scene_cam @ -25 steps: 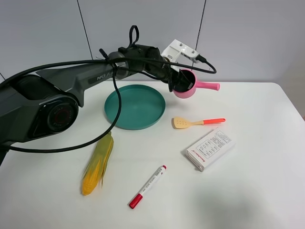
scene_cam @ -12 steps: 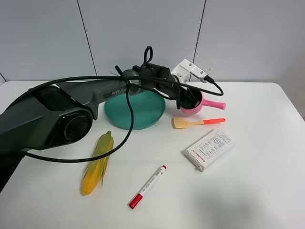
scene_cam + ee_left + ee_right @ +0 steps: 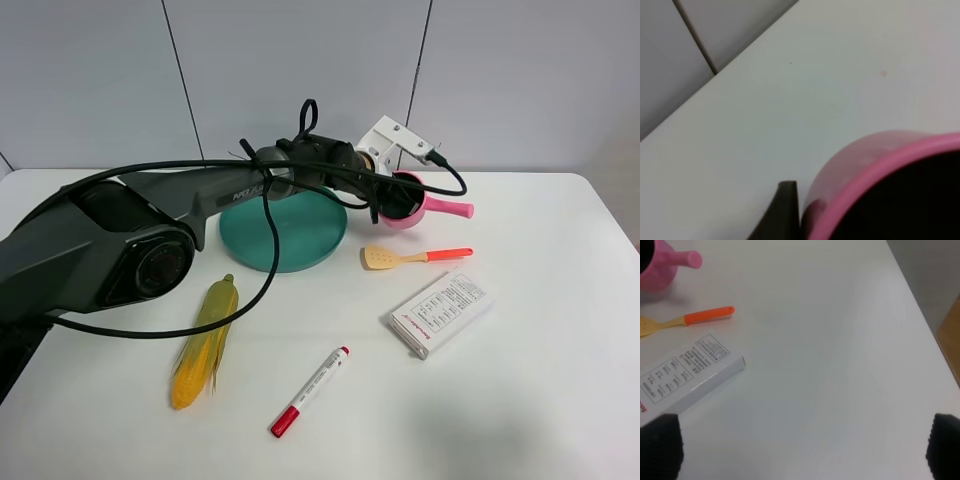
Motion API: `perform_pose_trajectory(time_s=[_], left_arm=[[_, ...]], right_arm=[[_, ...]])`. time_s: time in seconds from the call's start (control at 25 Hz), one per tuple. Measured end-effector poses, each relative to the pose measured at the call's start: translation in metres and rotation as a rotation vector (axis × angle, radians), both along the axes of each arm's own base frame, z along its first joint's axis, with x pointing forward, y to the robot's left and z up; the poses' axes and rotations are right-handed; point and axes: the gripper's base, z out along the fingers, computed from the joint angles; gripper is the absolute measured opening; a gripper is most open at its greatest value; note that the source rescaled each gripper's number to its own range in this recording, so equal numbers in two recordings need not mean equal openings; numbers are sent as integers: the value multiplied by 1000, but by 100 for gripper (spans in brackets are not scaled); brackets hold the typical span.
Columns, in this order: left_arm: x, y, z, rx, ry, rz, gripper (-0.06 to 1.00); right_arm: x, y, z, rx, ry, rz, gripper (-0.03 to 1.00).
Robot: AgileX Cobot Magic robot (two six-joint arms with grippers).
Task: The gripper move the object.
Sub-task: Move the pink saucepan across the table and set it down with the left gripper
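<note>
The small pink saucepan, dark inside, hangs tilted just above the table, right of the teal plate, with its handle pointing right. My left gripper, carrying a white box-shaped module, is shut on the pan's rim. In the left wrist view the pink rim fills the corner, with one black fingertip against its outer wall. The right wrist view shows the pan far off. My right gripper is open and empty over bare table; it is out of the exterior view.
A teal plate lies left of the pan. A yellow spatula with an orange handle lies just in front of it. A white printed box, a red marker and a corn cob lie nearer the front.
My left gripper carried the pan right and down towards the spatula, then raised it slightly. The other objects have not moved.
</note>
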Motion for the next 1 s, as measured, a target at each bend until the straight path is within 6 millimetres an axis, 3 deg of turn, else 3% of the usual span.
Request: perform_pose_trajectory(time_s=[0.32,0.4,0.48,0.64,0.72,1.0], left_arm=[[-3,1,-21,43,58,-7,2],[-3,1,-22,44,60,-7,11],[-2,1,-21,39,53,-6,29],[-1,3,-21,39,53,-1,77],[0,4,-21,38,54,2,93],[1,6,-19,35,55,7,99]], right_arm=[[0,0,0,0,0,0,100],[0,0,0,0,0,0,100],[0,0,0,0,0,0,100],[0,0,0,0,0,0,100],[0,0,0,0,0,0,100],[0,0,0,0,0,0,100]])
